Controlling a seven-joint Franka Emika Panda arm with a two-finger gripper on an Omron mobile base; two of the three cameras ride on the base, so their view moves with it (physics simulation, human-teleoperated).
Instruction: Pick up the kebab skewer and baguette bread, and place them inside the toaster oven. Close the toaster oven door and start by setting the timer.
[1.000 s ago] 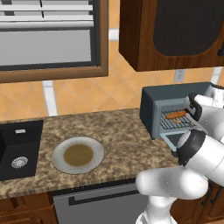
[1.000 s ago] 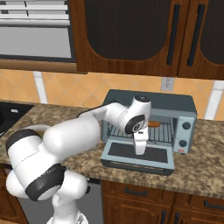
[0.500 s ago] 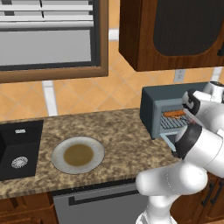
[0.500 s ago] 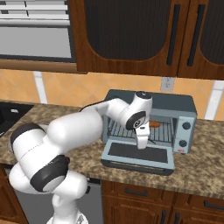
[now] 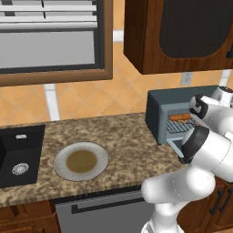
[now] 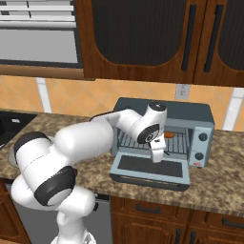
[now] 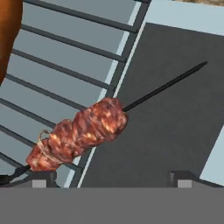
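The kebab skewer (image 7: 81, 135) lies half on the wire rack (image 7: 65, 57) and half over the dropped toaster oven door (image 7: 175, 118). Its meat chunks rest at the rack's front edge and its dark stick points out across the door glass. My gripper (image 7: 111, 178) hovers open just above it, fingertips apart on either side, touching nothing. The baguette bread (image 7: 8, 30) lies deeper on the rack, an orange-brown loaf (image 6: 169, 135) that is also seen in the left base view (image 5: 180, 117). The blue-grey toaster oven (image 6: 190, 112) stands open, with my gripper (image 6: 158, 159) over its door (image 6: 150, 167).
Two knobs (image 6: 203, 138) sit on the oven's right panel. A round plate (image 5: 81, 161) lies on the granite counter to the oven's left, and a dark sink (image 5: 20, 154) is further left. Wooden wall cabinets (image 6: 143, 38) hang above the oven.
The arm's elbow has swung a little to the right. The hand has hardly moved over the open door, and the jaws stay open.
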